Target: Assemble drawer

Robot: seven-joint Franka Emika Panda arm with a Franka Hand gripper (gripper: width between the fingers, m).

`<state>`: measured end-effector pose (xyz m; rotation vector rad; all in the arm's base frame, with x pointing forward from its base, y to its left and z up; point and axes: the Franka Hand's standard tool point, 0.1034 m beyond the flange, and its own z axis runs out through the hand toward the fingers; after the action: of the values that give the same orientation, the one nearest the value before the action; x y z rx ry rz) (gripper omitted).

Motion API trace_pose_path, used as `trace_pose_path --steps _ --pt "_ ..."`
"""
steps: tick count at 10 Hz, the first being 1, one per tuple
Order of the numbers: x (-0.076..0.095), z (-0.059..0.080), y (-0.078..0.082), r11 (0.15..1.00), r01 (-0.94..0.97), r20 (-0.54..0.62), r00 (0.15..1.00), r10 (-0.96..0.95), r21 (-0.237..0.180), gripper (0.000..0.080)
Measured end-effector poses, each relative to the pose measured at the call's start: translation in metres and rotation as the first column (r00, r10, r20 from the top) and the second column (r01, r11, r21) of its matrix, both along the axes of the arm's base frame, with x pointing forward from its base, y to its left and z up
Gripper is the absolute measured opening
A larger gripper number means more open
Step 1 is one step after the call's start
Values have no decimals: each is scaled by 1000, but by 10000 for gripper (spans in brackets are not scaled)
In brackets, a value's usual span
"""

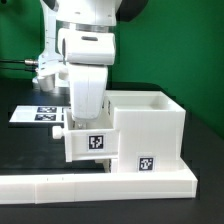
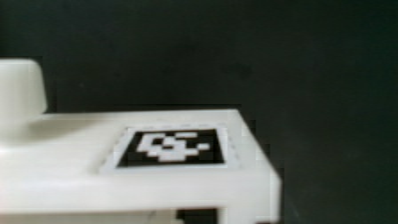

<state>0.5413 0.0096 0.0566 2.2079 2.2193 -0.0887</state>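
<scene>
The gripper stands over the drawer, partly slid into the casing beside it; finger spread and hold cannot be told.

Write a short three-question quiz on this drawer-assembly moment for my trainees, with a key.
1. True or false: the drawer sticks out of the casing on the exterior view's left.
2. Where does the marker board lie? A) on top of the casing B) flat on the table, behind the drawer toward the exterior view's left C) inside the drawer
3. Fill in: the low white wall runs along the ____ of the exterior view.

Key: 1 true; 2 B; 3 bottom. Whether the pincer is open or shut cannot be told; the arm hides it.
</scene>
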Motion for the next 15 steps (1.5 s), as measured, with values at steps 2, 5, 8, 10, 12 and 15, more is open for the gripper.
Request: trace_pose_path --steps 2,5,8,10,12,15 --pt "1 0 0 1000 14 6 1000 -14 2 42" --pt "1 1 -1 1000 15 7 1000 -15 1 116" --pt "10 22 -2 1000 19 41 999 -19 -2 564" --pt "11 42 -16 1000 8 40 999 -8 -17 632" --pt "7 50 -53 999 -42 16 999 42 -31 644" --pt "1 40 -74 998 -65 -7 998 65 -26 649"
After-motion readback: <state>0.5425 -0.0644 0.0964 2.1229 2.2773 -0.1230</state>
